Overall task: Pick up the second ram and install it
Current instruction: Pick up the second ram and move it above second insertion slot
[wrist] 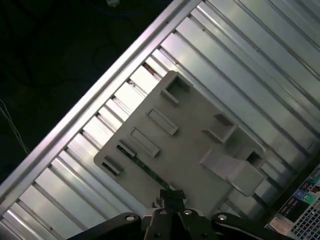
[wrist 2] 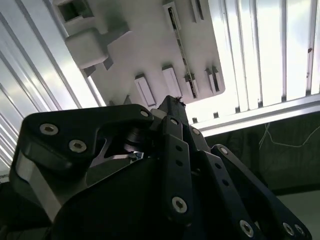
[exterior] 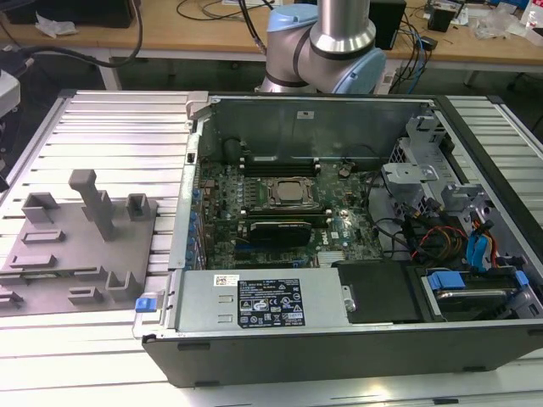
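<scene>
In both wrist views I look down on a grey slotted fixture plate [wrist: 190, 145] [wrist 2: 150, 45] lying on ribbed aluminium. A thin dark-green strip [wrist: 150, 172] [wrist 2: 180, 47] stands on edge in one of its long slots; it looks like the second ram, seen edge-on. My gripper [wrist: 172, 196] [wrist 2: 172, 102] hangs well above the plate, over the side that holds that strip, touching nothing. Its black fingertips lie together with nothing between them. In the exterior view the same fixture [exterior: 76, 254] sits to the left of the open computer case [exterior: 339, 339].
Inside the case lie the motherboard with its processor socket [exterior: 284, 193], memory slots [exterior: 280, 161] behind it and a black-shrouded memory module [exterior: 276, 231] in front. A grey power supply [exterior: 254, 301] and cables [exterior: 458, 237] fill the near and right parts. The arm's base [exterior: 327, 42] stands behind the case.
</scene>
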`<state>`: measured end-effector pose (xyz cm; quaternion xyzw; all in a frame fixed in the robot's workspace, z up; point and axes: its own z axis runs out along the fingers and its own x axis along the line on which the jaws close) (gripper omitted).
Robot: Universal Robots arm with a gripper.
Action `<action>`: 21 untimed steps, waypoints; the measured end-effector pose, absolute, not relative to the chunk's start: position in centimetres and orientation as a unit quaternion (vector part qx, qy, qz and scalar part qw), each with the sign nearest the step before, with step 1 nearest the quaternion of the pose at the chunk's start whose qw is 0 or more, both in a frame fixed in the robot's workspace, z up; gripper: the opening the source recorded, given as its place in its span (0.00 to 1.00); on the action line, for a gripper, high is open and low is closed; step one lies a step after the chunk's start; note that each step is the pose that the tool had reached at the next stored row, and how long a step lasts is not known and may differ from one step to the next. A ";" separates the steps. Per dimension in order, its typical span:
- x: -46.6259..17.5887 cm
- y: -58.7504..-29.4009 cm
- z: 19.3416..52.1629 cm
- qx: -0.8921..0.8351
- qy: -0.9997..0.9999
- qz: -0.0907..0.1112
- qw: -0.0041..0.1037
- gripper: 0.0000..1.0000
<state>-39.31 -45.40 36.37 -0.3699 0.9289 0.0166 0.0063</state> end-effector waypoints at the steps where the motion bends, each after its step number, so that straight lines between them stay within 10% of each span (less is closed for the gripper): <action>1: -39.3 -45.4 36.4 -0.377 0.926 0.017 0.006 0.11; 21: -39.3 -45.4 36.4 -0.496 0.868 0.017 0.004 0.11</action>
